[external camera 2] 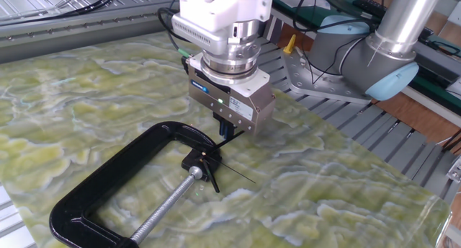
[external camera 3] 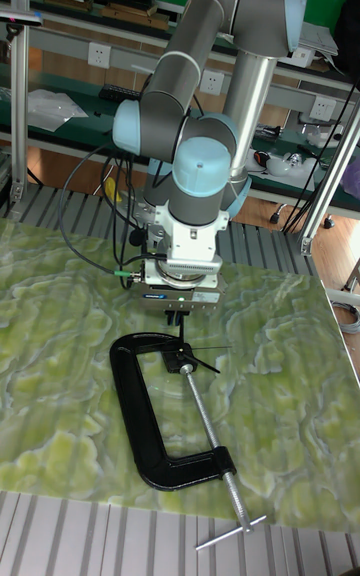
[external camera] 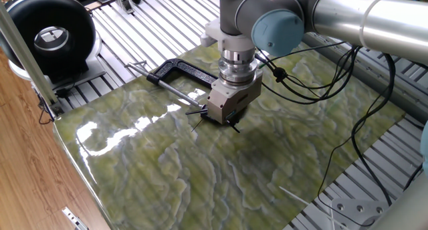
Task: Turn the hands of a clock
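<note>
The arm (external camera 3: pixel 225 26) is built of silver-grey tubes with pale blue round caps at the joints. At the wrist sits a white block above a ribbed, shiny metal ring. Below it the gripper (external camera 2: pixel 225 130) has a boxy light-grey body with a blue label, a small green light and short black fingers (external camera 2: pixel 223 125). Black cables (external camera: pixel 314 76) loop from the wrist.

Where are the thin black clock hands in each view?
One fixed view: thin black clock hands poke out just left of the gripper, picture centre.
The other fixed view: at centre, right below the gripper, fanning from the hub at the screw tip.
Tall fixed view: centre, just under the gripper, one hand pointing right.
Shared landmark: the black C-clamp, whose jaw holds the hub.
</note>
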